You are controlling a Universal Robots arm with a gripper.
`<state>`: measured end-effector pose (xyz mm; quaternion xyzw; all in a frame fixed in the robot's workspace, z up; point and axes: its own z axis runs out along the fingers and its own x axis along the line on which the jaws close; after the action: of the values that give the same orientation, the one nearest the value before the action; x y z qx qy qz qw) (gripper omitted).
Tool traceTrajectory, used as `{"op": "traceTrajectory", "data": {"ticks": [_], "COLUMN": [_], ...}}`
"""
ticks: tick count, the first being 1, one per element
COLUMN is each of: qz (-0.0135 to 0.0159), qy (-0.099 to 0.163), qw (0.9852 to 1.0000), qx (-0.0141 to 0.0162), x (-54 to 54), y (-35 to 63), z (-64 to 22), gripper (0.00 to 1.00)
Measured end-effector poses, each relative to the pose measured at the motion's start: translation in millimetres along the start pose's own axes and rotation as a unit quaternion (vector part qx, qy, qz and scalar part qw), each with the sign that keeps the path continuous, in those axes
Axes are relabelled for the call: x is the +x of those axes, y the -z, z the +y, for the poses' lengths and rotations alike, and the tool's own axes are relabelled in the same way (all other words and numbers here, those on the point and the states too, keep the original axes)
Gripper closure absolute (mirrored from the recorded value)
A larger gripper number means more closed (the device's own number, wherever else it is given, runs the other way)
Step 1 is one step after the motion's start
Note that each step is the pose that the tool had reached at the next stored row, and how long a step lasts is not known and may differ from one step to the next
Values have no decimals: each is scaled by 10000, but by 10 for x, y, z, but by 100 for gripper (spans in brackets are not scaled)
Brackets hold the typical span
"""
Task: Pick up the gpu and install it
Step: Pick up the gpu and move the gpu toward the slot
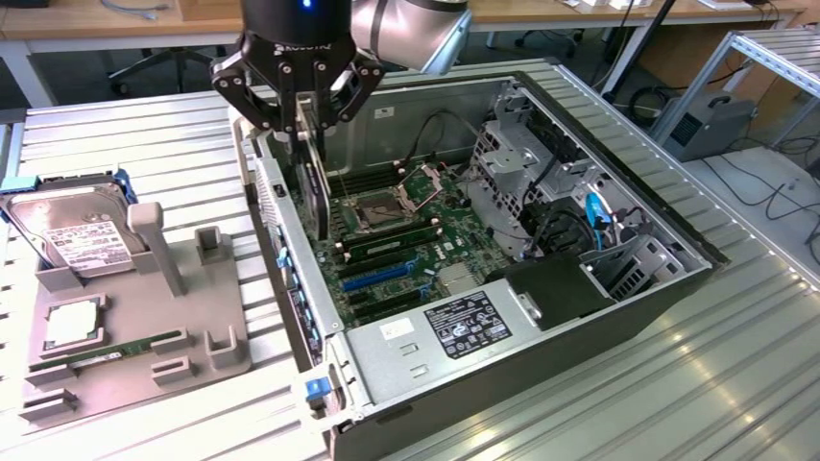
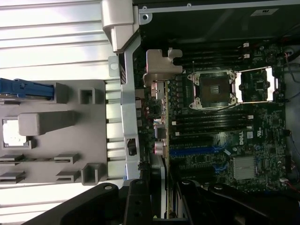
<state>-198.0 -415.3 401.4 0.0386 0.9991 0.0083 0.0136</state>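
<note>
On the counter (image 1: 717, 384): you have a top of ribbed, silvery metal slats that catches the light at the near right of the exterior view.
Computer case (image 1: 666, 279): it lies on its side near the middle of the counter, open side up, with the motherboard (image 1: 397, 259) exposed to you.
Hand (image 1: 305, 120): your fingers are clenched on the gpu (image 1: 311, 173), which hangs edge-on and upright beneath them.
Gpu position: it sits just inside the case wall on the exterior view's left, above the board. In the wrist view the gpu (image 2: 165, 154) runs along the board's edge, out from your hand (image 2: 161, 206), and its silvery bracket (image 2: 159, 65) is beside the CPU socket (image 2: 211, 89). You cannot tell whether the card touches a slot.
Fixture tray (image 1: 129, 365): a grey moulded tray lies on the counter to the exterior view's left of the case.
Tray contents: the hard drive (image 1: 77, 235) with its white label stands at the far end, a processor chip (image 1: 73, 325) lies nearer, and a green RAM stick (image 1: 109, 353) lies nearest.
Room, far side: wooden desks (image 1: 77, 19) stand beyond the counter.
Room, right side: an aluminium frame (image 1: 769, 58) and a grey box (image 1: 711, 120) stand on the floor among cables.
</note>
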Motion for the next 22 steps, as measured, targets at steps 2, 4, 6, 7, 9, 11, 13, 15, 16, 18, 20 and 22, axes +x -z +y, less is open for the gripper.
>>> {"op": "traceTrajectory", "data": {"ticks": [2,4,6,7,9,11,13,15,16,18,20,22], "qz": [0,-1,0,0,0,0,0,0,0,0,0,0], "qy": [1,0,0,0,0,0,0,0,0,0,0,0], "qw": [10000,10000,10000,10000,10000,10000,10000,10000,10000,10000,10000,10000], "qx": [0,0,0,0,1,1,1,1,1,1,1,1], "x": [-5,-12,-22,-27,-39,-59,-75,-91,-99,-114,-131,-155], "y": [-10,-24,-36,-40,-49,-58,-64,-69,-72,-77,-80,-85], "z": [0,0,2,2,3,5,7,8,9,10,11,13], "gripper": [73,73,73,73,73,73,73,73,73,73,73,73]}}
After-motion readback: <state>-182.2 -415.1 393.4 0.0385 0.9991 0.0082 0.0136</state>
